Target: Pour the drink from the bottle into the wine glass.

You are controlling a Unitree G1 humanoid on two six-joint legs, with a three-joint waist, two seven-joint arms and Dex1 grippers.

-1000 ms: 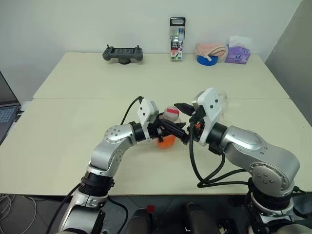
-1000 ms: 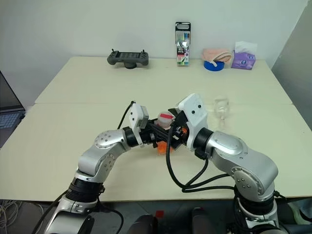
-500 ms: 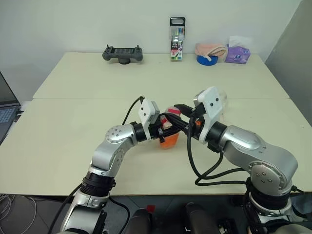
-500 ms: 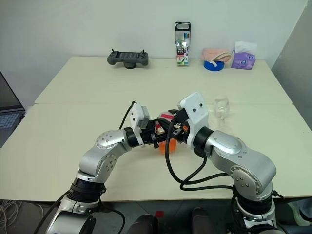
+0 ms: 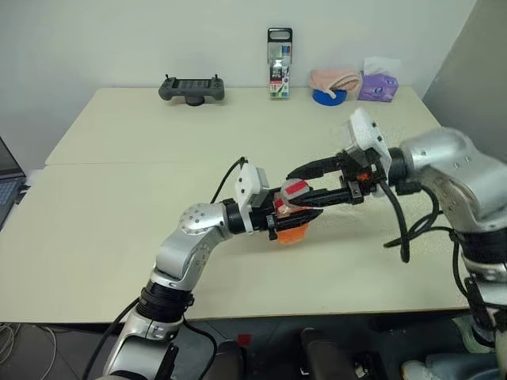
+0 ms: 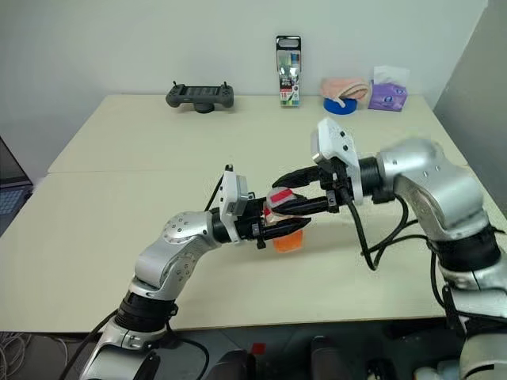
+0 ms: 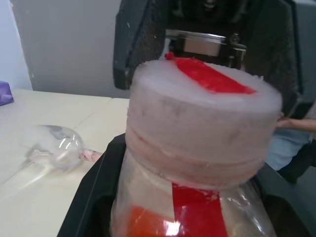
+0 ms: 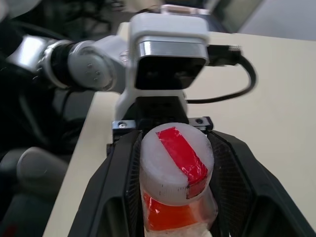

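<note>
The left end effector [image 6: 265,226] is clamped on the body of the bottle [image 6: 287,220], held just above the counter [image 6: 119,198] near the middle of its front half, orange-red drink [image 6: 289,240] in its lower part. The right end effector [image 6: 289,190] pinches the bottle's cap [image 8: 174,160] between its fingers [image 8: 234,175]. The wine glass [image 7: 52,145] lies on its side toward the counter's right edge.

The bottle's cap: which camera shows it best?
The right wrist view: the cap is seen from above, between the right gripper's fingers. The left wrist view shows its side close up; the head views show it small between both grippers.
</note>
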